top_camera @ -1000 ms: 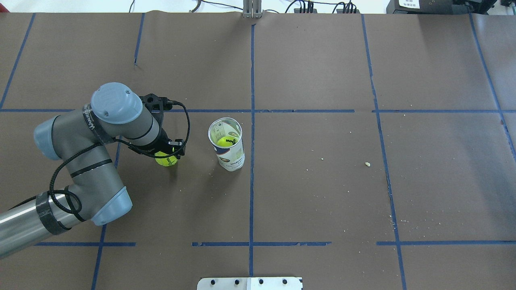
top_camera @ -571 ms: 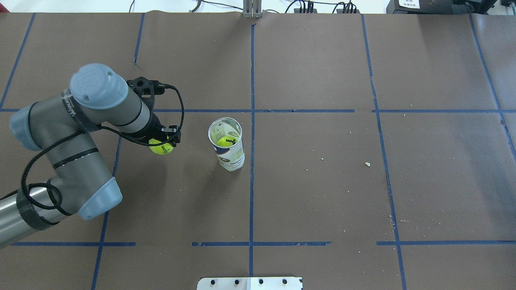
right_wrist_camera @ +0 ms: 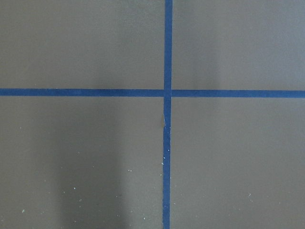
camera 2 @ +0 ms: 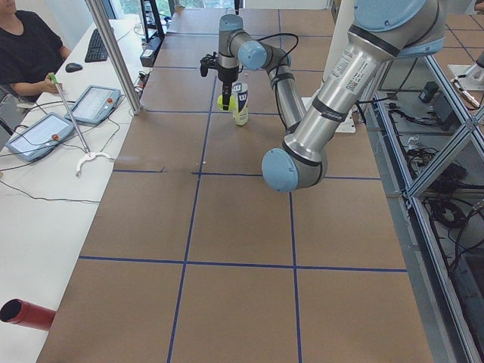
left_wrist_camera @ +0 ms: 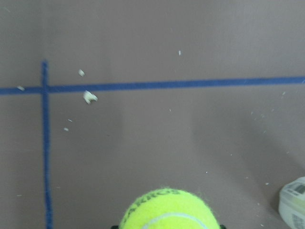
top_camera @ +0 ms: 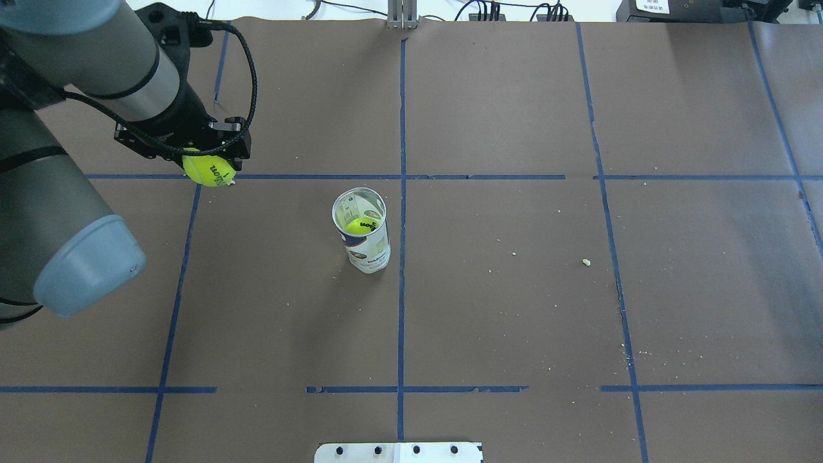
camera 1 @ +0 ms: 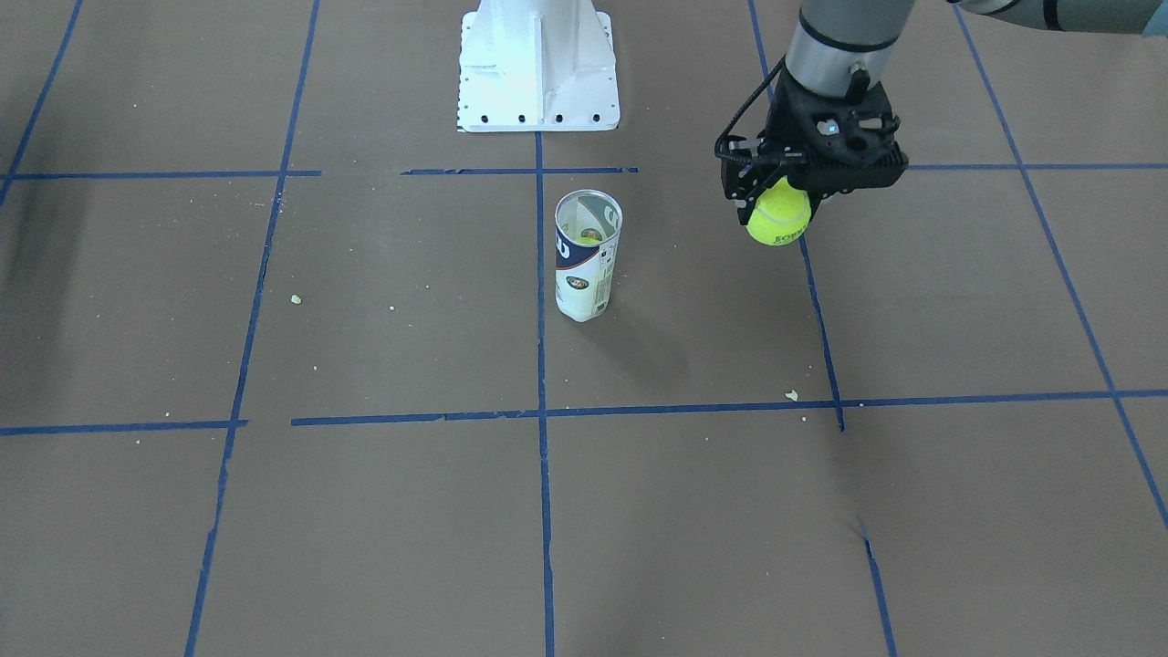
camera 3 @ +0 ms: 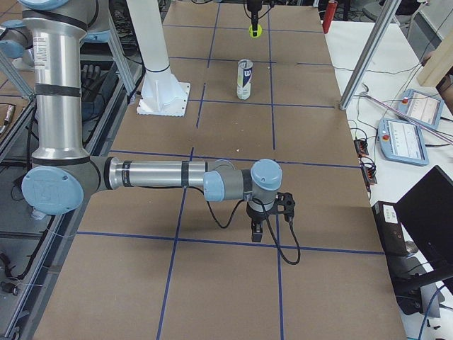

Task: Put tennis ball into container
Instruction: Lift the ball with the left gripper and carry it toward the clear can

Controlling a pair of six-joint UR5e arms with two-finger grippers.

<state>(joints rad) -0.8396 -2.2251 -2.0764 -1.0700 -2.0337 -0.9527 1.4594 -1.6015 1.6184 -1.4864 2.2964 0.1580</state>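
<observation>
In the overhead frame's upper left, the left hand clamps the tennis ball, well apart from the central container. Light, fuzzy, springy: a grip across its middle likely holds.

My left claw grips a ball that its wrist view cuts off at the bottom edge, with the tube clipped at the corner. From the front, the tube's label hides most of a second ball inside. My right claw is too small to read as open or closed.
</observation>
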